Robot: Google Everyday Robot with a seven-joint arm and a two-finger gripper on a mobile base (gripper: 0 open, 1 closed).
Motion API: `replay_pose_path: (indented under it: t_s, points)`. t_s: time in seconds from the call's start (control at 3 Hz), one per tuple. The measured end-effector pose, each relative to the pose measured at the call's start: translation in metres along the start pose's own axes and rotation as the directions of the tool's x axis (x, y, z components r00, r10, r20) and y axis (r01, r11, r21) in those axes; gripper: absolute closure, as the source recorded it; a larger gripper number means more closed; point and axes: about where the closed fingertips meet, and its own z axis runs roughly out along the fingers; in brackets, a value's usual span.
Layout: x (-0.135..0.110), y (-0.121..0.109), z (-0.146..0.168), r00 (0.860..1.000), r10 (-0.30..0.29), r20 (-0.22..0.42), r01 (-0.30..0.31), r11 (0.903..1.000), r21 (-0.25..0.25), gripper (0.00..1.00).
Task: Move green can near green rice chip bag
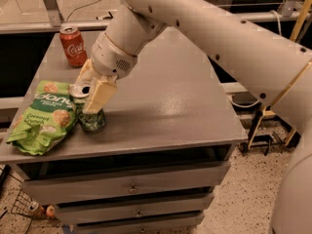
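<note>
We are releasing the green can [93, 122] from the gripper [87, 95], low on the table [170, 106], just beside the green rice chip bag [41, 121]. We judge 1 move remains: finish letting go and lift straight up.

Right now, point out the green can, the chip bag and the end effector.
green can [92, 122]: camera view, lower body, on the table.
chip bag [41, 123]: camera view, middle of its front.
end effector [85, 97]: camera view, its tip, at the green can's top beside the chip bag.
</note>
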Motion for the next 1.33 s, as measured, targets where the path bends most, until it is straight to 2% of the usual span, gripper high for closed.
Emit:
replay_pose_path:
  t_s: [0.33, 0.67, 1.0, 1.33]
  points:
    - [-0.001, 0.000, 0.000, 1.000, -0.001, 0.000, 0.001, 1.0000, -0.001, 0.36]
    - [-0.001, 0.000, 0.001, 1.000, -0.002, 0.000, 0.002, 1.0000, -0.002, 0.05]
    - [-0.002, 0.000, 0.002, 1.000, -0.003, 0.001, 0.003, 1.0000, -0.002, 0.00]
    - [0.023, 0.008, -0.019, 1.000, 0.016, -0.022, -0.016, 0.9998, 0.007, 0.00]
